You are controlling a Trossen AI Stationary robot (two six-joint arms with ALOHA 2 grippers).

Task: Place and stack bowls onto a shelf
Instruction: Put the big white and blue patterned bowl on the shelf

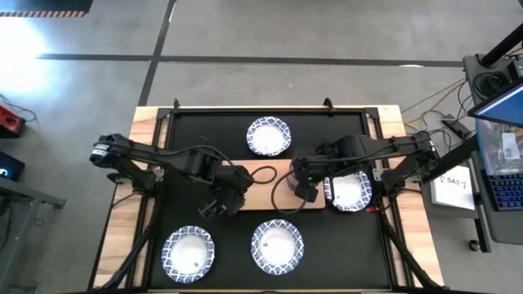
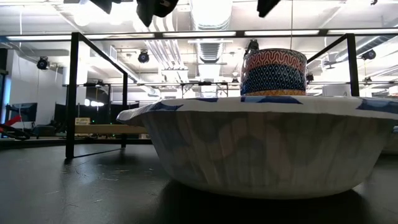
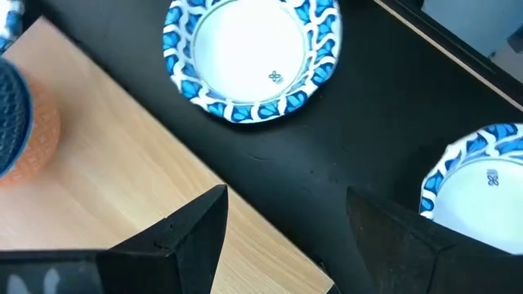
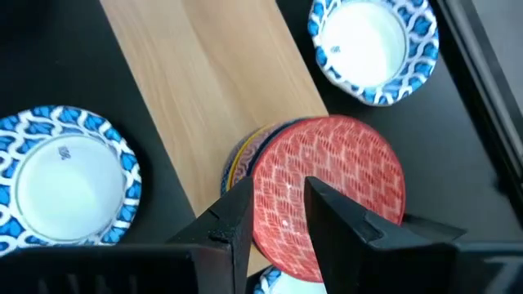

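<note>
A stack of small bowls (image 4: 327,188) stands on the light-brown shelf (image 4: 212,98), a speckled red bowl on top. In the low view the stack (image 2: 273,71) shows red, blue and orange layers. My right gripper (image 4: 278,224) hangs open above the stack, clear of it; it also shows from above (image 1: 304,189). My left gripper (image 1: 219,204) is open over the shelf's near edge (image 3: 163,188), with nothing between its fingers (image 3: 286,237). A wide blue-and-white bowl (image 1: 349,189) lies at the shelf's right end, partly under my right arm.
Three more wide blue-and-white bowls rest on the black tabletop: one at the far middle (image 1: 269,136), one near left (image 1: 189,253), one near middle (image 1: 277,246). The near middle one fills the low view (image 2: 261,149). A black frame (image 2: 73,93) surrounds the table.
</note>
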